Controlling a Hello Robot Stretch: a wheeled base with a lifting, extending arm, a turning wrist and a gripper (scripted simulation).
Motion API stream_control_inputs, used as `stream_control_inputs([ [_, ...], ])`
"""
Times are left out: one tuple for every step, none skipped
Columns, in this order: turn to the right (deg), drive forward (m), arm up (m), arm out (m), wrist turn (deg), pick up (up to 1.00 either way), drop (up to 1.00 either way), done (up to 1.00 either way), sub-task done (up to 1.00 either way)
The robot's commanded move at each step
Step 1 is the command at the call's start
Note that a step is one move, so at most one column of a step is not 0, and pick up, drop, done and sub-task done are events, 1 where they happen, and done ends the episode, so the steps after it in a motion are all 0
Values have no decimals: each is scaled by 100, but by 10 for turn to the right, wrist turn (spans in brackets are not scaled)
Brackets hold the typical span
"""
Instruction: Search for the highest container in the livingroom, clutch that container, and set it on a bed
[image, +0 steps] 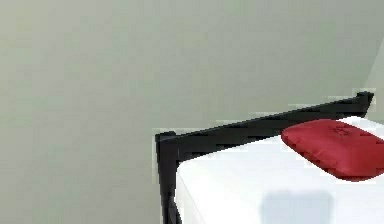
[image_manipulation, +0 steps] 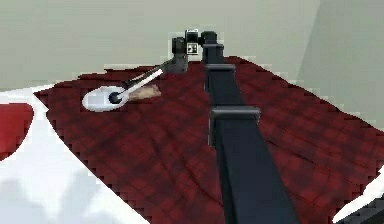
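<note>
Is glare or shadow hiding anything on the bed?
Forward view: flat even light, no glare; red pillow, black frame clear. Arm side view: soft shading only in folds of the dark red blanket; pale object near the pincer stands out.

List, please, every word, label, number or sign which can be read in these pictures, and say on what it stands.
None: no word, number or sign can be read.
The two white squares at the end of the arm carry black marks, patterns rather than letters.
The red pillow, the plaid blanket and the pale object near the fingers bear no print.
</note>
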Motion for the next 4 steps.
stream_control_inputs([
  [0,0,0,0,420,0,0,0,0],
  [0,0,-4,0,0,0,0,0,0],
  [0,0,-32,0,0,0,0,0,0],
  [0,0,0,0,0,0,100,0,0],
])
